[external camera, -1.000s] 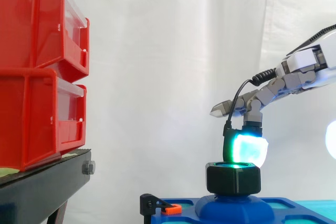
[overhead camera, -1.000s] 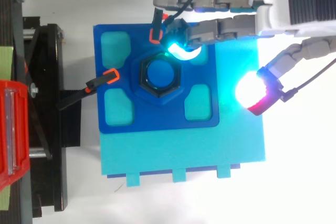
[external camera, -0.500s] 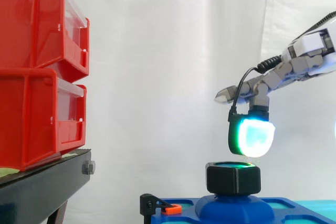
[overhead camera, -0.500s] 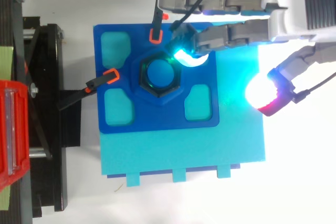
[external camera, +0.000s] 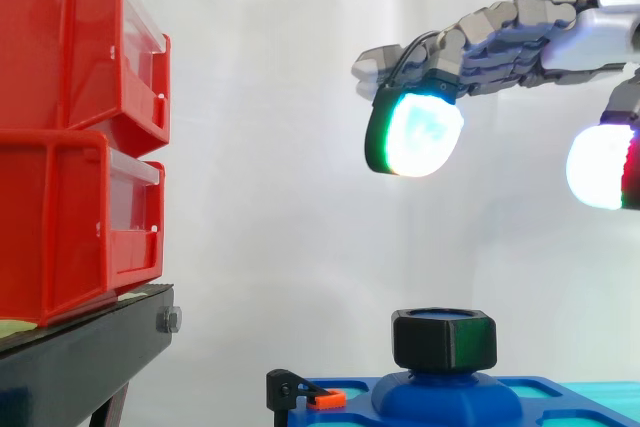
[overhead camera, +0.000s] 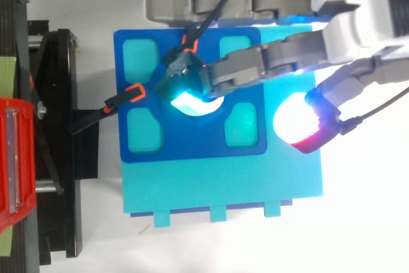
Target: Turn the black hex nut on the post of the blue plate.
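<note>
Hazard: coming down from this height, the glowing fingertips [external camera: 412, 135] could land on the crown of the post [external camera: 446, 392] rather than on the flats of the black hex nut [external camera: 444, 341], and would likely slide off without turning it. Hand [external camera: 545, 32]: fingers extended and spread, holding nothing, touching nothing, hanging well above the nut. Nut: seated on the post at the middle of the blue plate [overhead camera: 192, 148], right of the red bins [external camera: 70, 137].

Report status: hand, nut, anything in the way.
Hand open, holding nothing, high above black hex nut. Nut sits on blue plate, untouched. Orange-tipped clip at plate's edge, apart from nut.
</note>
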